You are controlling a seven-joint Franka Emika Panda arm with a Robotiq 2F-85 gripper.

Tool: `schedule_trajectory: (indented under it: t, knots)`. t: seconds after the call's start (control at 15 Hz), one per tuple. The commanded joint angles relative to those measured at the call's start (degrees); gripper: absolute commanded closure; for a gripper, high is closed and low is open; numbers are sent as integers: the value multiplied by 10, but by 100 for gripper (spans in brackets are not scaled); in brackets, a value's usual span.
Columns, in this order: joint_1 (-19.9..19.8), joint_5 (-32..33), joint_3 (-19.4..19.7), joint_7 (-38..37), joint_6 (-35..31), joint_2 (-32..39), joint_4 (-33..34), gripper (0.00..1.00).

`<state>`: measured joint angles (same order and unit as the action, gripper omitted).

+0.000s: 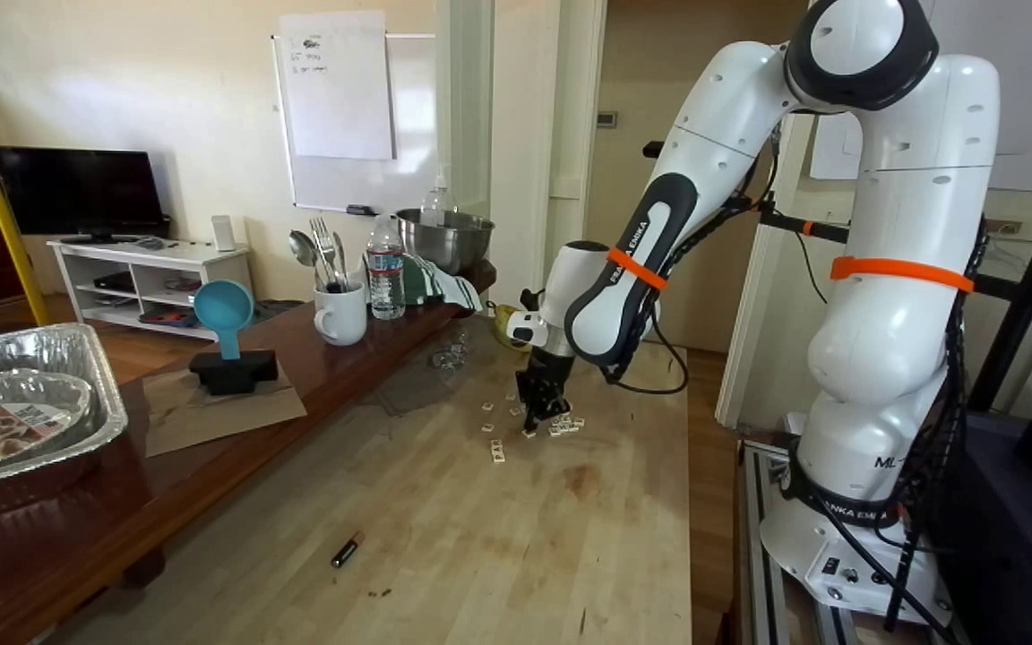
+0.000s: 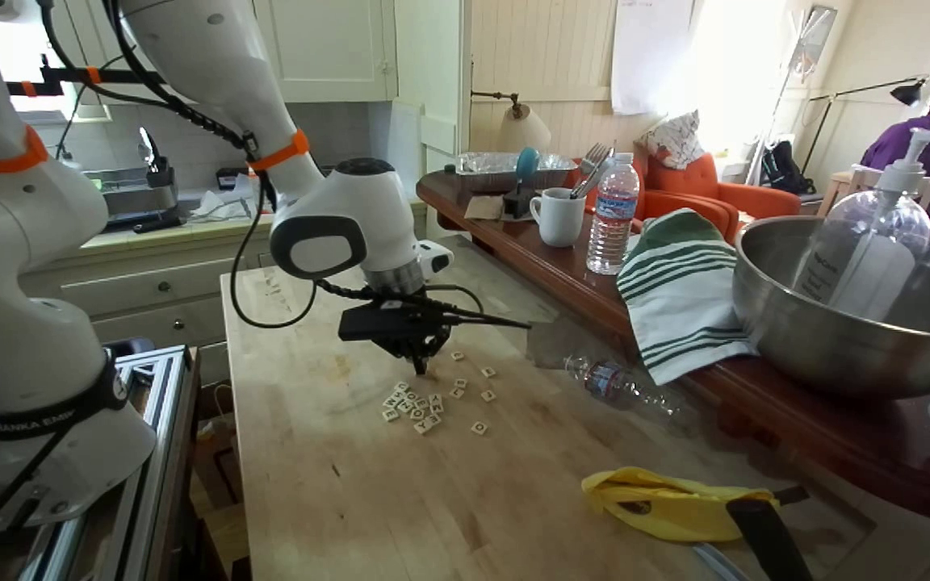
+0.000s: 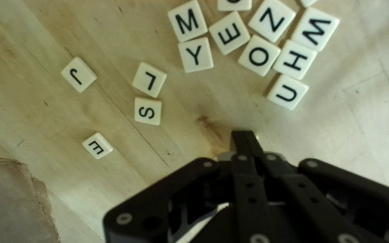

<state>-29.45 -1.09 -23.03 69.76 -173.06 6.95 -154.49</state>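
Note:
My gripper [image 3: 243,133] points down at the wooden table with its two black fingertips pressed together, nothing visible between them. Cream letter tiles lie face up around it. Closest in the wrist view is the U tile [image 3: 288,92], beyond the fingertips and to the right, touching the H tile [image 3: 295,59]. The O tile [image 3: 259,55], Y tile [image 3: 196,55] and several others cluster there. Left of the fingers are the S tile [image 3: 148,111], L tile [image 3: 149,80], J tile [image 3: 78,74] and a lone E tile [image 3: 97,145]. In both exterior views the gripper [image 1: 530,428] [image 2: 421,371] is low beside the tiles; contact with the table is unclear.
A battery [image 1: 347,549] lies on the table. A clear bottle [image 2: 606,381] lies on its side near a yellow banana-shaped thing [image 2: 667,507]. The raised brown ledge bears a white mug [image 2: 558,218], an upright bottle [image 2: 613,214], a striped towel [image 2: 679,298] and a steel bowl [image 2: 844,339].

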Motion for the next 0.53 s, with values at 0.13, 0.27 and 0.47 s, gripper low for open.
schedule_trajectory:
  t: [0.13, 0.27, 0.47]
  knots:
    - [31, 52, 36, -62, -1, 8, 10, 100]
    - [40, 69, 49, -80, 1, 13, 15, 100]
    - [54, 91, 65, -105, 3, 20, 22, 100]
